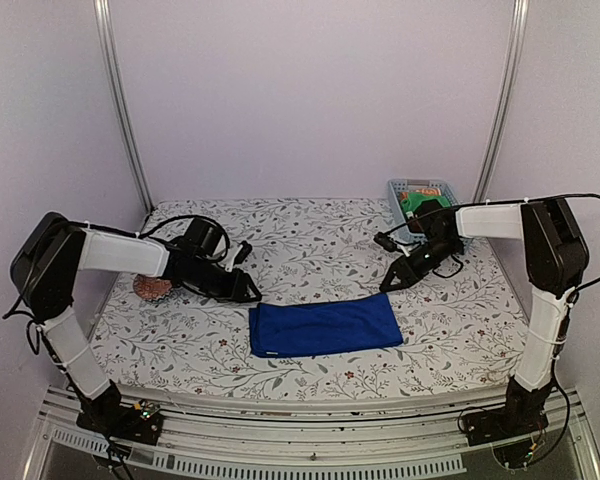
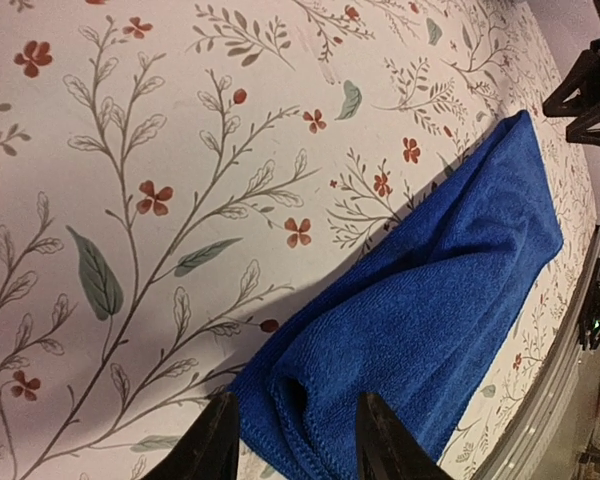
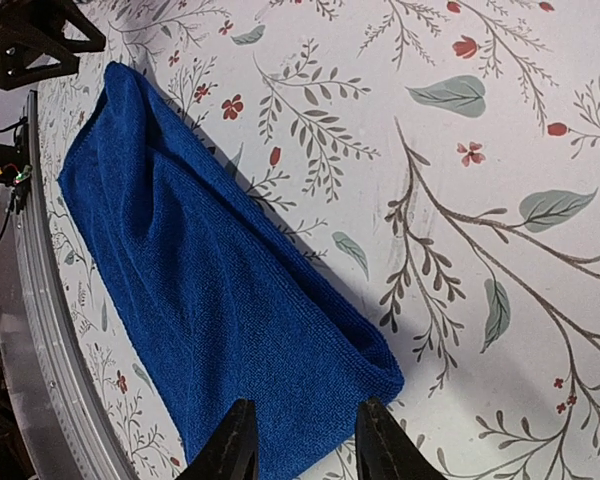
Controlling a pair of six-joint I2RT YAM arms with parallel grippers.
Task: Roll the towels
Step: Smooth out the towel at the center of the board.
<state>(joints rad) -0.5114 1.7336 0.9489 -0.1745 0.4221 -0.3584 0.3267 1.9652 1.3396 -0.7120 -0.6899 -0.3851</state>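
The royal blue towel [image 1: 324, 326] lies folded into a long strip on the flowered table cover, near the front middle. My left gripper [image 1: 250, 293] hangs just above its left end, jaws open and empty; the left wrist view shows the towel's folded corner [image 2: 310, 400] between my fingertips [image 2: 293, 440]. My right gripper [image 1: 388, 283] hangs above the towel's right end, open and empty; the right wrist view shows that end [image 3: 310, 370] under my fingertips [image 3: 300, 445]. A round, patterned salmon-pink thing shows only partly behind my left arm.
A blue-grey basket [image 1: 421, 203] with green and orange cloth inside stands at the back right, behind my right arm. The table's metal front rail [image 1: 310, 440] runs along the near edge. Walls close in left, right and behind.
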